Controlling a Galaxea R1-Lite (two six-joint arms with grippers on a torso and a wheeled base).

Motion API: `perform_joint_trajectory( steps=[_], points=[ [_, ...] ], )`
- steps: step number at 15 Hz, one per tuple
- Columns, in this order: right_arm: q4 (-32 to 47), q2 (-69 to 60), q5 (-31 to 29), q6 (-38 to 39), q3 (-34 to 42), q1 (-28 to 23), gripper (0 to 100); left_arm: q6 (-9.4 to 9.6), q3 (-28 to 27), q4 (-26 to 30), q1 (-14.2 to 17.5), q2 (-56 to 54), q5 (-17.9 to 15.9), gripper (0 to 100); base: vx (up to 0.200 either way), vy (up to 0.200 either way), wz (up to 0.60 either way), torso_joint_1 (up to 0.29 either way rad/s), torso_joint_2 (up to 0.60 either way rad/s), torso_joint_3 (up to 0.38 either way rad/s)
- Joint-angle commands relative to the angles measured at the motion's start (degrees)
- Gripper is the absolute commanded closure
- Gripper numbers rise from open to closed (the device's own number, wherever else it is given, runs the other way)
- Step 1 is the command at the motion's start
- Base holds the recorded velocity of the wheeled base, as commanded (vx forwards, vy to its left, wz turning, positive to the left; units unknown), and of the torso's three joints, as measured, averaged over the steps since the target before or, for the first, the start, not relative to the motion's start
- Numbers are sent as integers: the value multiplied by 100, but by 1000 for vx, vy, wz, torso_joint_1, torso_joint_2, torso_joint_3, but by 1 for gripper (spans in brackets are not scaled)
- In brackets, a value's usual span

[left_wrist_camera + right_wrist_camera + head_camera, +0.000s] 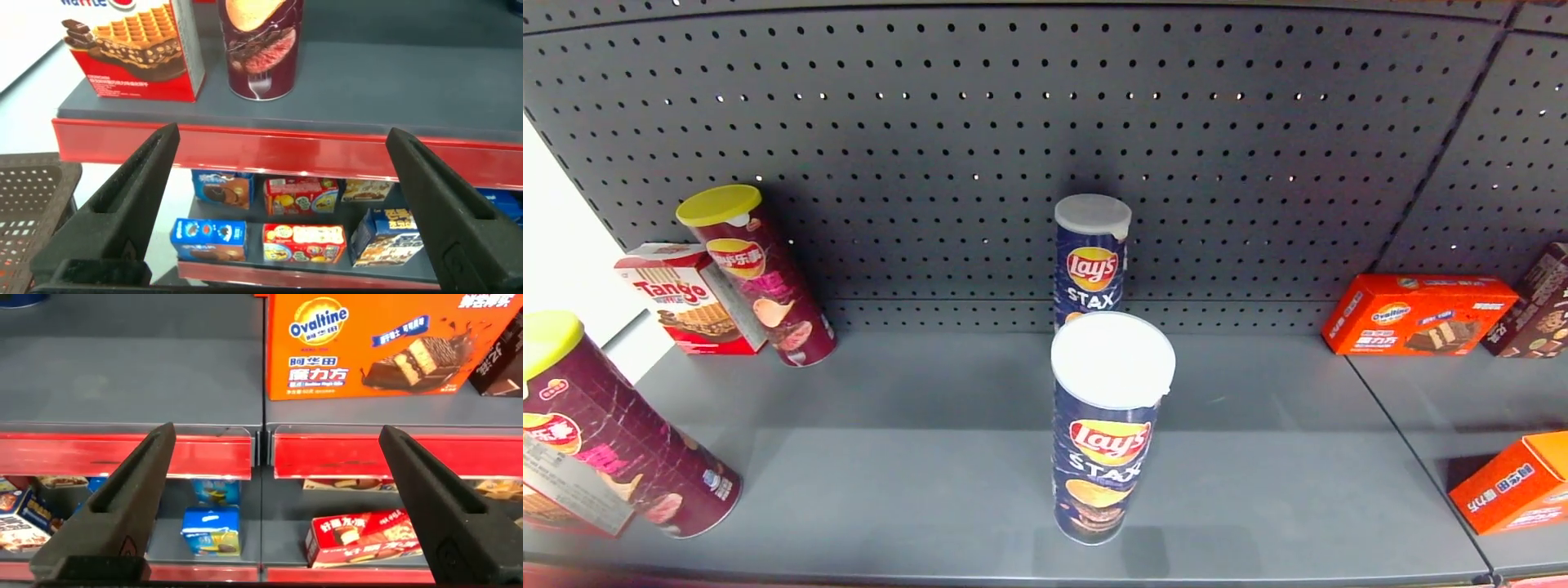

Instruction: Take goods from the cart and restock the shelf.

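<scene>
Two blue chip cans stand upright mid-shelf, one near the front [1107,441] and one against the pegboard [1090,261]. My left gripper [278,212] is open and holds nothing. It hangs in front of and slightly below the red shelf edge [278,147], facing a wafer box [135,45] and a maroon can [261,49]. My right gripper [274,506] is also open and holds nothing, before the red edge strip [204,453] under an orange box [368,343]. A grey mesh cart corner [29,204] shows beside the left gripper.
On the grey shelf [915,457], two maroon cans [760,278] [613,441] and two wafer boxes [686,302] stand at the left. Orange boxes [1417,314] [1511,482] and a brown box [1539,306] sit at the right. Lower shelves hold small boxes [211,529].
</scene>
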State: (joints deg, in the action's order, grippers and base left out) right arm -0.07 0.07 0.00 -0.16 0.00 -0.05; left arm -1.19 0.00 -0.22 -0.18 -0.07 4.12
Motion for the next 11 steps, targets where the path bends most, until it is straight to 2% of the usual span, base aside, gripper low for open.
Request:
perform_joint_trajectory(
  steps=[1,11],
  points=[
    [-1,1,0,-2,0,-4,0,-4,0,-4,1,7,1,0,0,0,0,0,0,0],
    [-1,10,9,-2,0,-4,0,-4,0,-4,1,7,1,0,0,0,0,0,0,0]
  ],
)
